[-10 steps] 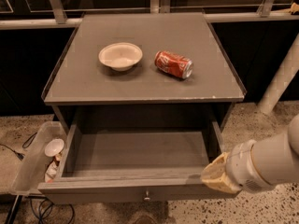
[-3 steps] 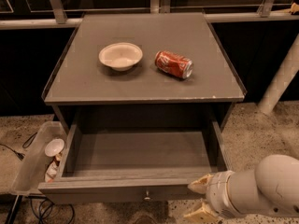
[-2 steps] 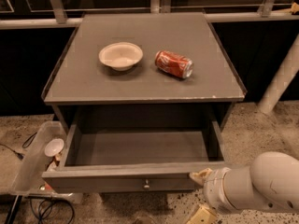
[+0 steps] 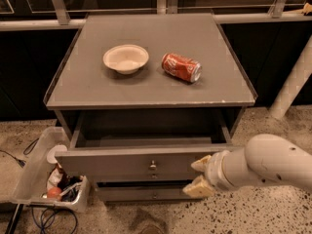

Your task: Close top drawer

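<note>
Camera view: top drawer point(image 4: 122, 163) is seen partly pulled out of the cabinet point(image 4: 146, 89), knob point(image 4: 153, 165) at the centre of its front. Gripper point(image 4: 199, 176) is held at the right end of that front, fingers spread, nothing grasped. Bowl point(image 4: 126, 58) and red can point(image 4: 181, 67) are set side by side on top

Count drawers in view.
2: the top drawer, partly open, and a lower drawer beneath it; more may be hidden below. The claw is open by the top drawer's front, right side.
</note>
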You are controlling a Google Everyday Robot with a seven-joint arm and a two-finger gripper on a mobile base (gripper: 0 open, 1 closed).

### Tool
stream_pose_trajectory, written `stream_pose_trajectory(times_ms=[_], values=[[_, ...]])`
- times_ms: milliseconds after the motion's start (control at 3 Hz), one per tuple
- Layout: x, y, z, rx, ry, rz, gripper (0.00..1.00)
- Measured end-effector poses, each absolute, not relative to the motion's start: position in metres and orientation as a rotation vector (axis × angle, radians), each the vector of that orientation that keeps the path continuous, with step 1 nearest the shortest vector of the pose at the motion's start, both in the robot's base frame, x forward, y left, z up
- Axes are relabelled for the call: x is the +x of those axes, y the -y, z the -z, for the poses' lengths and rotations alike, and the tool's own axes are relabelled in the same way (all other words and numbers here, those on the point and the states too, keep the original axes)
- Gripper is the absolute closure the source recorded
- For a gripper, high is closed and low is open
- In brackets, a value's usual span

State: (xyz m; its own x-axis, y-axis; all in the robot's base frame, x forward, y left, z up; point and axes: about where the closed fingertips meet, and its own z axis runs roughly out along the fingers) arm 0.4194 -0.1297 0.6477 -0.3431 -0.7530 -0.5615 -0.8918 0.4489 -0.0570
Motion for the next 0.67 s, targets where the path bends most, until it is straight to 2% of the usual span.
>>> stream_pose_trajectory(times_ms=[667], values=[[0.503, 0.17, -0.665, -1.288, -2.2, -0.154, 0.87]])
